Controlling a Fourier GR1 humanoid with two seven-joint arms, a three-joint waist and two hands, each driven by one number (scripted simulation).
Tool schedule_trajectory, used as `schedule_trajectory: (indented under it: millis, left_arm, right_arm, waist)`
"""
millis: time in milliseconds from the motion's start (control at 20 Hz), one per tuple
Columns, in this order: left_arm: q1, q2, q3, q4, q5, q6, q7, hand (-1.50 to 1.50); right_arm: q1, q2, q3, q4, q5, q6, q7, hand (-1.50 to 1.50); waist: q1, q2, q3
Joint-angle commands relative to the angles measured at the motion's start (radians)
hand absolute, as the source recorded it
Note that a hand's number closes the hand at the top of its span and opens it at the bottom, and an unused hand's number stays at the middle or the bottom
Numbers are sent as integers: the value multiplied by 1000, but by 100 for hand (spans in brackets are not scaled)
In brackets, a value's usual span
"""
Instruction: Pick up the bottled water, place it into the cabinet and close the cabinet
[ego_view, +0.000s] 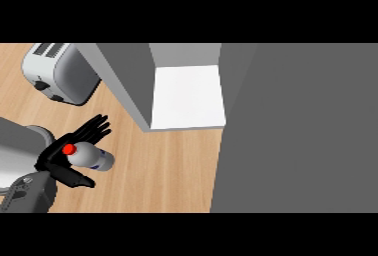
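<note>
Left robot hand (63, 159) low at view's left, thumb and fingers set either side of bottled water (90, 155), touching it; straight fingers fanned up and away past bottle. Whether actually clamped or just alongside: cannot tell. Bottle: clear body, red cap, blue label band, cap end toward palm, body angled out to robot hand's right. Upright or tilted, lifted or resting on wooden tabletop (159, 170): cannot tell from steep down view.

Beyond fingertips, up and a bit left: silver toaster (59, 72) w/ two slots and black knobs, well apart from robot hand. Up and to right of robot hand: grey cabinet (129, 85), open, white inside shelf (188, 97) showing. Cabinet's near grey side wall sits between bottle and shelf opening. Further right: large flat grey panel (295, 130), prob. cabinet door, covering whole right side of view.

Bare strip of wood between bottle and cabinet corner. Grey forearm behind robot hand at lower left edge. Right robot hand out of view.
</note>
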Motion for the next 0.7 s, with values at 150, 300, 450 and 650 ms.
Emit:
schedule_trajectory:
  millis: [150, 300, 450, 650]
  left_arm:
    - [-70, -29, -39, 159, -66, -8, -272, -150]
    - [-105, -18, -56, 205, -54, -47, -271, 150]
    - [-74, -30, -100, 191, -61, -87, -324, 150]
    - [-62, -11, -192, 58, -149, 12, -462, 150]
  right_arm:
    - [-31, -10, 1, -26, 56, -13, 24, -150]
    - [40, -27, 24, -102, 29, -16, 34, -150]
    - [6, -37, -22, -82, 22, -21, 45, -150]
    - [17, -37, -4, -65, 20, -30, 33, -150]
  waist:
    - [7, 2, 0]
    - [-2, -3, 2]
    - [9, -2, 1]
    - [18, -8, 1]
